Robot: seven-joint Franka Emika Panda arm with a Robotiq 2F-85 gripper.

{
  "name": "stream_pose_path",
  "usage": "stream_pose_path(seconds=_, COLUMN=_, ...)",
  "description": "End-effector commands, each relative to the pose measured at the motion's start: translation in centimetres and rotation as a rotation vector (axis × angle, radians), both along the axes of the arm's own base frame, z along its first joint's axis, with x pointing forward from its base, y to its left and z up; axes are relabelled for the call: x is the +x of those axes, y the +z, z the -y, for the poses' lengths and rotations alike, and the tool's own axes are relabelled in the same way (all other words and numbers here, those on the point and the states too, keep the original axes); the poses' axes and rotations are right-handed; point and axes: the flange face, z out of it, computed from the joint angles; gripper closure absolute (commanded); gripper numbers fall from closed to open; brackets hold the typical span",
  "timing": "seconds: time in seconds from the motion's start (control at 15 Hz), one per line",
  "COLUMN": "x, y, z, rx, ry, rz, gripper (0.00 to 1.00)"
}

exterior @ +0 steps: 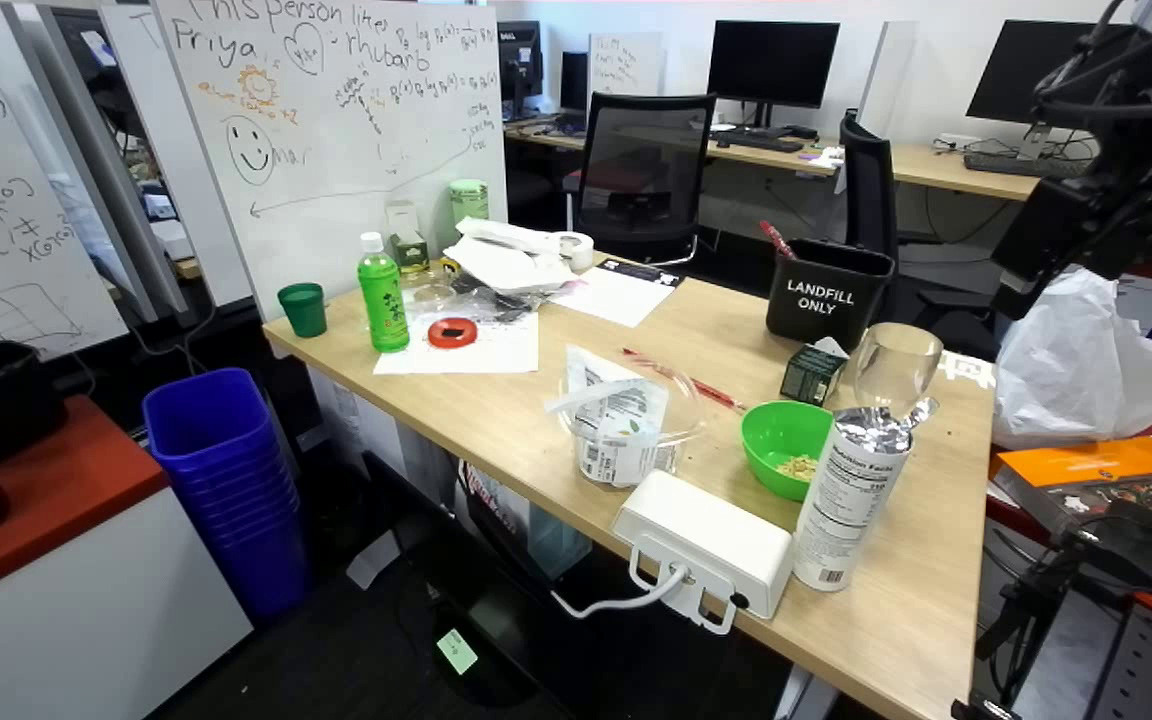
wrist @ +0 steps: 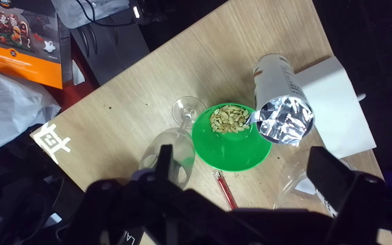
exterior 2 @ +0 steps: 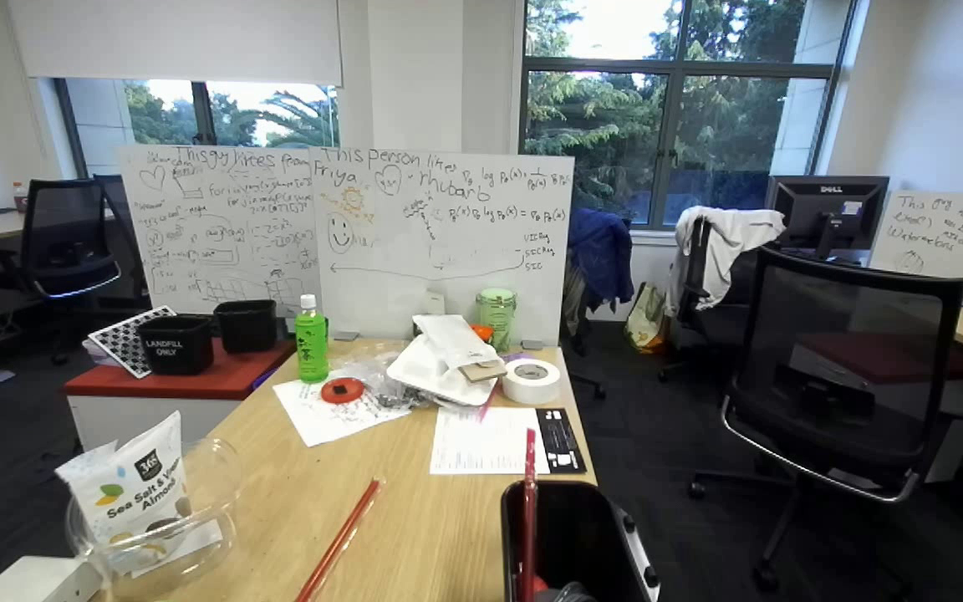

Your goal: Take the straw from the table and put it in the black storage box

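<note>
Your arm [exterior: 1126,165] holds the end effector [wrist: 241,153] higher than the table [wrist: 196,61], well apart from the red straw [wrist: 226,190] there, its fingers [wrist: 164,160] spread wide.

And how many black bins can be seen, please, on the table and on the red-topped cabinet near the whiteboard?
3. One bin stands on the table; a lettered bin and another bin stand on the red-topped cabinet. More may be hidden from these cameras.
</note>
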Motion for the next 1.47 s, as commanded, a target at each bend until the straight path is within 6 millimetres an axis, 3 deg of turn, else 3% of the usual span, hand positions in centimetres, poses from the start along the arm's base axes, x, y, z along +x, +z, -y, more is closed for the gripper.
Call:
stream_pose_path(seconds=0.0, x=0.0, y=0.1, z=0.0, rx=0.000, ry=0.000, rz=-0.001, gripper=0.00)
stream_pose_path(seconds=0.4, x=0.8, y=0.2, z=-0.2, rx=0.028, ry=0.009, rz=-0.023, gripper=0.00)
stream_pose_path(seconds=0.73, x=2.8, y=0.0, z=0.3, rx=0.040, ry=-0.016, rz=-0.020, gripper=0.00)
stream_pose_path(seconds=1.4, x=11.6, y=-1.3, z=2.9, rx=0.025, ry=-0.005, rz=0.018, gripper=0.00)
